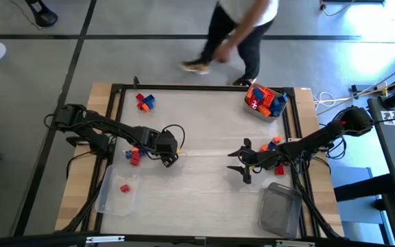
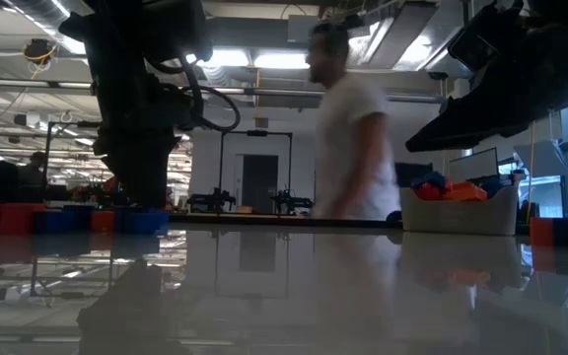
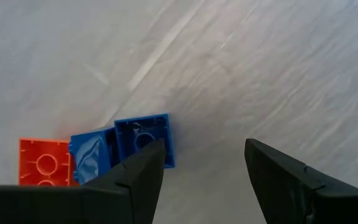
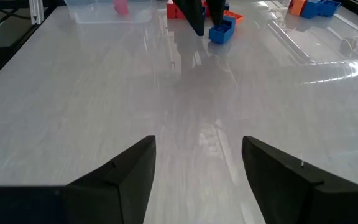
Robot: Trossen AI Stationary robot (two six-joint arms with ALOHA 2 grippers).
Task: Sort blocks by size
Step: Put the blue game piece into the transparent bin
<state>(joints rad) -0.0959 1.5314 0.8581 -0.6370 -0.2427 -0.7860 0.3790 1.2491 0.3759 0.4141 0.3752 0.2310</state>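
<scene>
Right now your left gripper (image 1: pixel 172 155) hangs low over the left half of the table (image 1: pixel 204 123), fingers spread with nothing between them. In its wrist view one finger (image 3: pixel 143 180) sits just in front of a blue block (image 3: pixel 143 138); a second blue block (image 3: pixel 92 155) touches that one, and an orange block (image 3: pixel 44 163) lies against the second. From above, these read as a small red and blue cluster (image 1: pixel 134 154) just beside the gripper, on the side toward the left arm's base.

Your right gripper (image 1: pixel 242 159) hovers over the right half, pointing toward the left gripper, its fingers also spread and empty; its wrist view shows only bare table between them. A few red, orange and blue blocks (image 1: pixel 274 144) lie close beside the right arm.

Elsewhere, you have a small group of red and blue blocks (image 1: pixel 144 101) near the far left corner. An opaque tub (image 1: pixel 265 101) at the far right edge is piled with red, orange and blue blocks. A shallow clear tub (image 1: pixel 118 189) near the front left holds one red block (image 1: pixel 124 187). Another clear tub (image 1: pixel 280 208) sits near the front right; I cannot tell whether it holds anything.

A person (image 1: pixel 235 31) walks past beyond the far edge of the table.
</scene>
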